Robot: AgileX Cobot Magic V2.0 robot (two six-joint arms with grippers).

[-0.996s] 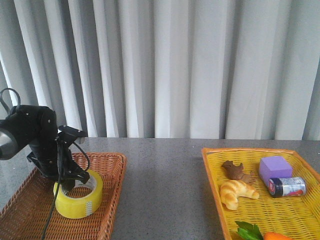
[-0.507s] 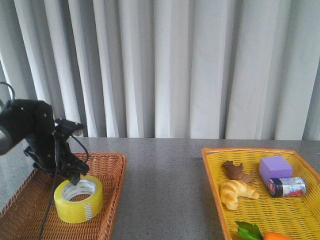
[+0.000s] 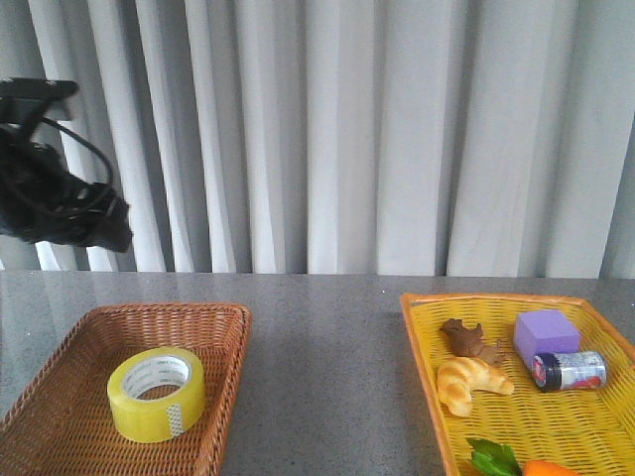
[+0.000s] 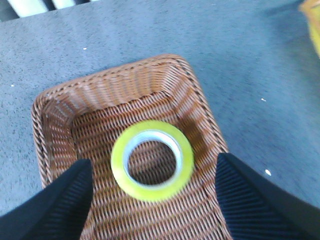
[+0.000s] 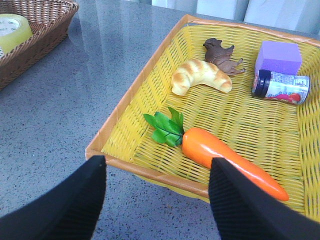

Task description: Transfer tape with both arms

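The tape [image 3: 157, 394], a yellow roll with a white printed core, lies flat in the brown wicker basket [image 3: 69, 397] at the front left. My left arm [image 3: 60, 203] is raised high above the basket, against the curtain. In the left wrist view my left gripper [image 4: 152, 160] is open and empty, well above the tape [image 4: 152, 160] in the basket [image 4: 110, 75]. My right gripper [image 5: 157, 160] is open and empty over the grey table, just outside the near corner of the yellow basket [image 5: 130, 95]. The tape [image 5: 12, 29] shows far off in that view.
The yellow basket [image 3: 417, 327] at the right holds a croissant [image 3: 471, 382], a brown figure [image 3: 471, 339], a purple block [image 3: 546, 332], a small labelled can [image 3: 569, 370] and a carrot [image 5: 225, 157]. Grey table lies between the baskets. A curtain hangs behind.
My left gripper was down at the tape in the brown basket and has risen high above it. The tape stays lying in the basket.
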